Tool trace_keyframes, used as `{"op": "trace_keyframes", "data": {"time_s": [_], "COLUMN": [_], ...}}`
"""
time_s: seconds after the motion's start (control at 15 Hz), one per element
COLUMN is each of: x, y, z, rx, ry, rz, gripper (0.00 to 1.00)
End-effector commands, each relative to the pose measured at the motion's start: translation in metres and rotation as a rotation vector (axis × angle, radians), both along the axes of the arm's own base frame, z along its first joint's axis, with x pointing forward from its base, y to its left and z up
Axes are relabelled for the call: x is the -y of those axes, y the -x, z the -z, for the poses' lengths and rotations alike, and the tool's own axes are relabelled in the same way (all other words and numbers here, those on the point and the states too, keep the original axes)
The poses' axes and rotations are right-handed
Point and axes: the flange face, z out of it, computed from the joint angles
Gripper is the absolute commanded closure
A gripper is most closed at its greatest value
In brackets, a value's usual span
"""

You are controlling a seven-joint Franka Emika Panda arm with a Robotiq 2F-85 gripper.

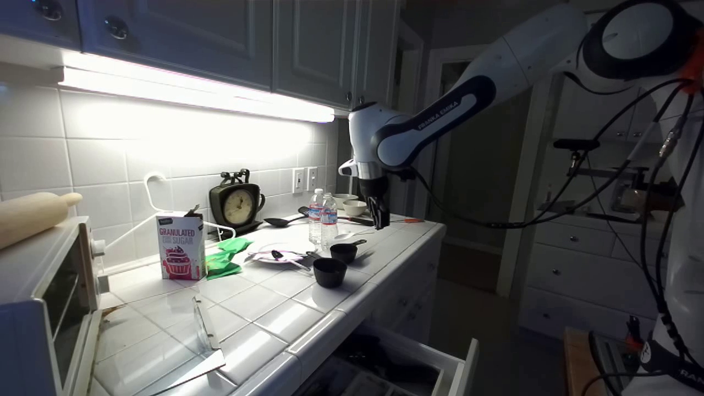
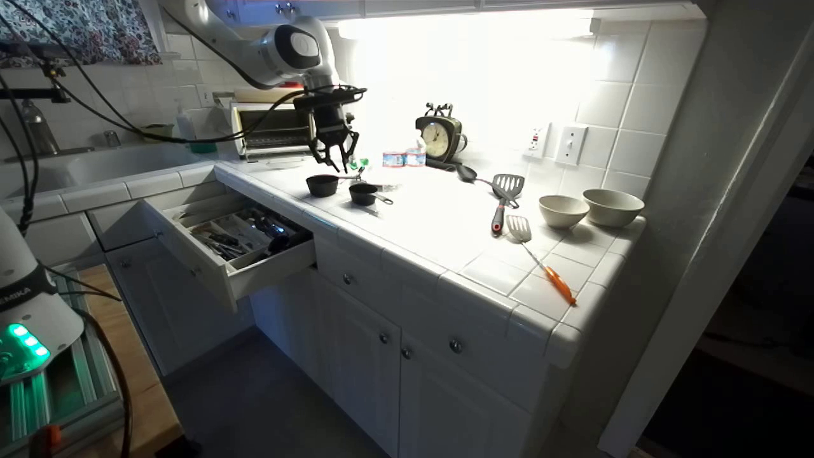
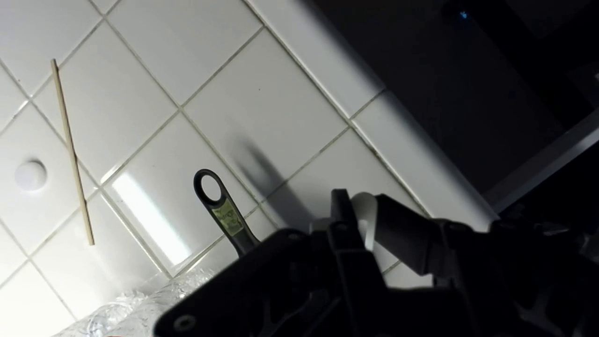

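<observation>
The gripper (image 2: 342,169) (nearly closed) hangs over the counter (image 2: 439,238), and a low sideways sweep could knock a black measuring cup (image 2: 322,186) standing near the front edge into the open drawer (image 2: 273,275).

Open air surrounds the black two-fingered gripper (image 2: 341,168) above the white tiled tabletop (image 2: 432,219). Low obstacles nearby are one round black measuring cup (image 2: 322,186) and a second black measuring cup (image 2: 363,194). In the wrist view, bare tile stretches between a black ring-ended handle (image 3: 227,215) and the tabletop's front edge (image 3: 332,65). Toward the white tiled wall (image 1: 269,184), a pair of clear plastic water bottles (image 1: 328,220) stands upright, blocking a low pass. White wall cabinets (image 1: 313,44) cap the height there; an open white drawer (image 2: 273,272) juts out below the front edge.
</observation>
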Motion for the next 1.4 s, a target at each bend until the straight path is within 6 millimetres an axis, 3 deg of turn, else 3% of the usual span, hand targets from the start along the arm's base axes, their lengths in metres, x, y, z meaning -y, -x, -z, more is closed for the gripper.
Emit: {"op": "trace_keyframes", "data": {"time_s": [0.0,1.33], "x": [0.007,0.036], "y": [0.008,-0.017], "z": [-0.004,0.014], "rx": [-0.030,-0.034], "ry": [-0.019,0.031], "rz": [0.006,0.081], "gripper": [0.96,0.96]}}
